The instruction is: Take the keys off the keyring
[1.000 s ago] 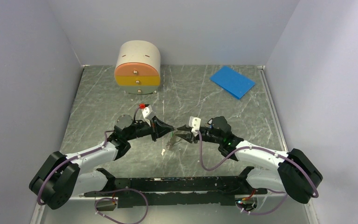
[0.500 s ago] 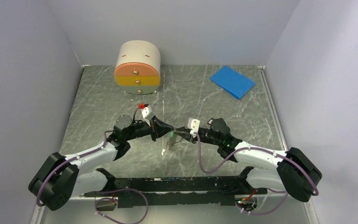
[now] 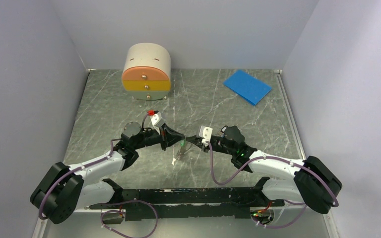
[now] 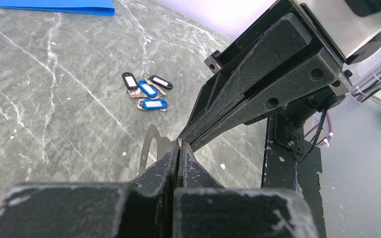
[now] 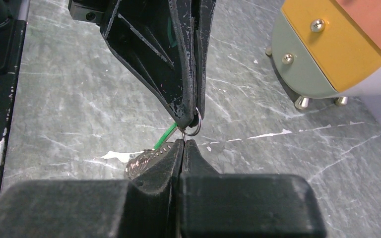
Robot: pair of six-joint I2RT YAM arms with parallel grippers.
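Both grippers are pinched fully closed and meet tip to tip above the table (image 5: pixel 79 99). The left gripper (image 5: pixel 189 118) nips the small wire keyring (image 5: pixel 193 129) and holds it aloft, probably as a steady anchor. The right gripper (image 5: pixel 182 145) closes just beneath the ring; whether it has caught the wire I cannot tell. The keys (image 5: pixel 148 159), silvery with a green tag (image 5: pixel 164 136), hang close beside it, seemingly not yet off.

You get no readable text anywhere; the white label windows on the small tags (image 4: pixel 148 91) are too small to read.
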